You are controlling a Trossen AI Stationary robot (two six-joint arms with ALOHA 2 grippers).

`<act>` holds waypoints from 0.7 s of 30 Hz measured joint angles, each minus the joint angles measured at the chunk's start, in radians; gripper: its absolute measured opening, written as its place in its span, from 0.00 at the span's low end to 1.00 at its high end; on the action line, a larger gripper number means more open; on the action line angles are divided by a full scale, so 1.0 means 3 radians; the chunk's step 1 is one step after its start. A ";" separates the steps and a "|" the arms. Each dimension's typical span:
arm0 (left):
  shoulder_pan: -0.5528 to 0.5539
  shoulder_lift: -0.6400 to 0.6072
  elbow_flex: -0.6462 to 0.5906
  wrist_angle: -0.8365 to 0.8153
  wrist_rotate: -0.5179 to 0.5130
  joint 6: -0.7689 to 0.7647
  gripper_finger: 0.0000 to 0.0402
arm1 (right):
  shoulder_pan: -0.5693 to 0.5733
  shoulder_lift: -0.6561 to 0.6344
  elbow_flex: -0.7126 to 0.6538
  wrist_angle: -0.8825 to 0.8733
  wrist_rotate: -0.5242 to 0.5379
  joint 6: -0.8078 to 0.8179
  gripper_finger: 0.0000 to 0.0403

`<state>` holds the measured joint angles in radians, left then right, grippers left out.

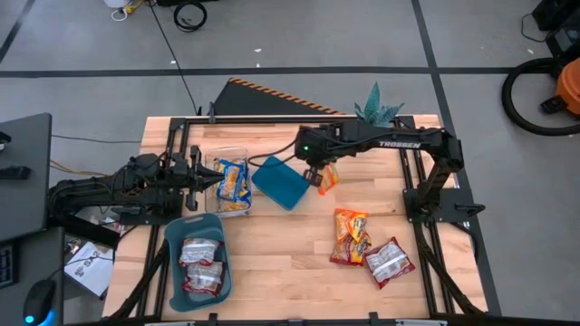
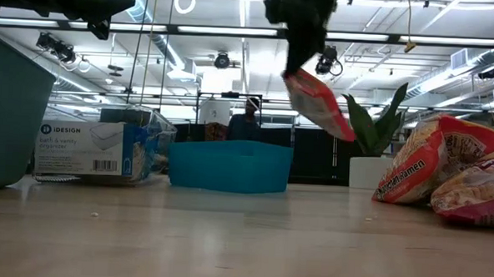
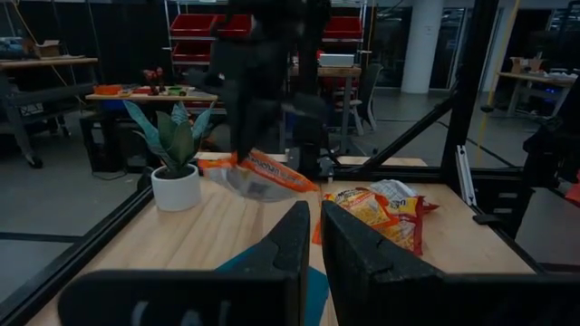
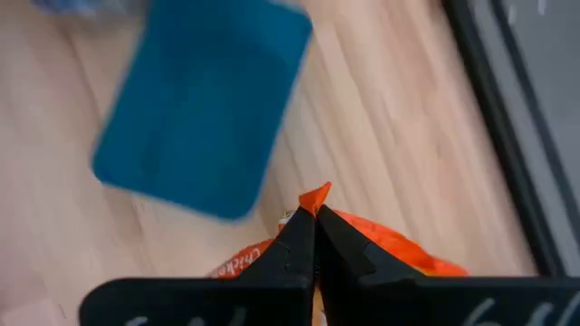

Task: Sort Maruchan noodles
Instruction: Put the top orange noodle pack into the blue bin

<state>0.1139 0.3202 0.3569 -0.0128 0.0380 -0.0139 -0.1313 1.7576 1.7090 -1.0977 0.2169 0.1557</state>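
My right gripper (image 1: 315,174) hangs above the table, just right of an empty teal bin (image 1: 279,181), shut on an orange noodle packet (image 1: 327,178). The low view shows that packet (image 2: 319,104) dangling high above the wood. Yellow-and-blue packets (image 1: 233,181) lie in a clear container (image 1: 217,163). Red-and-silver packets (image 1: 201,264) lie in a second teal bin (image 1: 170,263). One orange packet, one red packet and one red-and-silver packet (image 1: 390,263) rest flat on the table. My left gripper (image 1: 210,181) waits beside the clear container, its fingers a narrow gap apart (image 3: 315,213). My right gripper (image 4: 311,215) pinches the orange packet by one corner of its crimped edge (image 4: 315,193) between the two fingers. The fingers come from above, pointing down. The packet (image 2: 319,104) is lifted clear of the table and hangs tilted below the fingers.
A potted plant (image 1: 379,110) stands at the table's far edge. Black frame rails run along the left and right sides. Bare wood lies between the two teal bins and the loose packets. A person shows in the room behind the table (image 2: 250,114).
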 joint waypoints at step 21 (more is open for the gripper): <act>0.0000 0.0000 0.0001 -0.0037 0.0000 0.0000 0.09 | -0.0006 0.0027 -0.0200 0.1590 -0.0466 -0.1013 0.02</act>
<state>0.1139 0.3202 0.3571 -0.0238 0.0380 -0.0139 -0.1331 1.7657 1.6489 -0.6206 0.0772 -0.1483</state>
